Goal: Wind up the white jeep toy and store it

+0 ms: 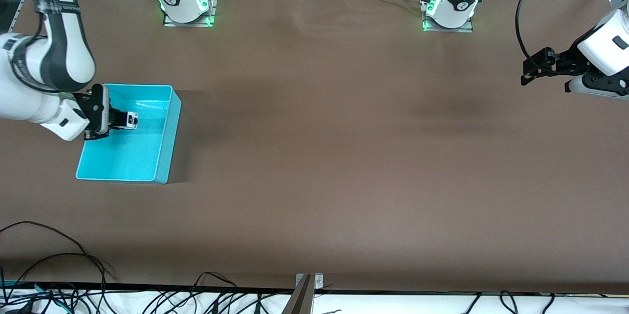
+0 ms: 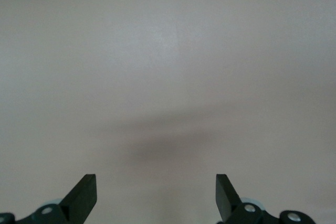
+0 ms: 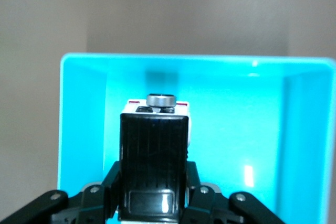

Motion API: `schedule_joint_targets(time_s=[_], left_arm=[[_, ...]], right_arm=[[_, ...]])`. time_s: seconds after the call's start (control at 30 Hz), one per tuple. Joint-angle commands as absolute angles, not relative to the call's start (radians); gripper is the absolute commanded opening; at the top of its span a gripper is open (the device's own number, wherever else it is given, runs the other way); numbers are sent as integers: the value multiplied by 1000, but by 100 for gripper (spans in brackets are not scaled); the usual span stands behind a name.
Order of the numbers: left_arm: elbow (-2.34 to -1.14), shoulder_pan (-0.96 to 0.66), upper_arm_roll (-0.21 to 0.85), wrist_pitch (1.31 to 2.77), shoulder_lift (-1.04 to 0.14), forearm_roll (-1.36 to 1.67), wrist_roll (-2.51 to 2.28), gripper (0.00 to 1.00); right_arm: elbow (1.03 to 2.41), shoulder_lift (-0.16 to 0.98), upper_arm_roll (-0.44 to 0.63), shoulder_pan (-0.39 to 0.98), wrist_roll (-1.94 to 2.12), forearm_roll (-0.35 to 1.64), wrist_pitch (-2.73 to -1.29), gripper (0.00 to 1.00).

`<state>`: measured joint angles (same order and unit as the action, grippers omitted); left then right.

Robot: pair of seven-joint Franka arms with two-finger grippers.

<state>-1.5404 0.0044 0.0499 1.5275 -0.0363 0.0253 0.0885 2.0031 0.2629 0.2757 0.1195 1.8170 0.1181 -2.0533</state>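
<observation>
While clamped tight on white jeep toy (image 3: 155,169), right gripper (image 1: 128,120) over cyan bin (image 1: 164,137); jeep between jaws, black roof panel up, grey wheel and red trim showing. Left gripper (image 2: 156,195) fully open, empty, waiting over bare table (image 1: 344,157).

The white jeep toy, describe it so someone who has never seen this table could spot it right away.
Find the cyan bin at the right arm's end of the brown table. Over its inside, the right hand is shut on the white jeep toy. It is tiny, white with a black roof panel, the only car here; the left hand hangs open and empty over the table's left-arm end.
</observation>
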Motion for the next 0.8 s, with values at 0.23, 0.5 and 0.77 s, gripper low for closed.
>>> schedule_joint_targets(time_s=[0.23,0.5,0.77], left_arm=[[-1523,14,48,1505,-34,57,84,100],[-1491,14,46,1505,-34,55,84,100],[-1488,14,48,1505,-34,55,84,100]], right_arm=[[2235,218,278,123,1853,163,-2270,26],[2307,233,278,120,1855,167,-2379,29],[2309,261,278,118,1855,170,-2387,37]])
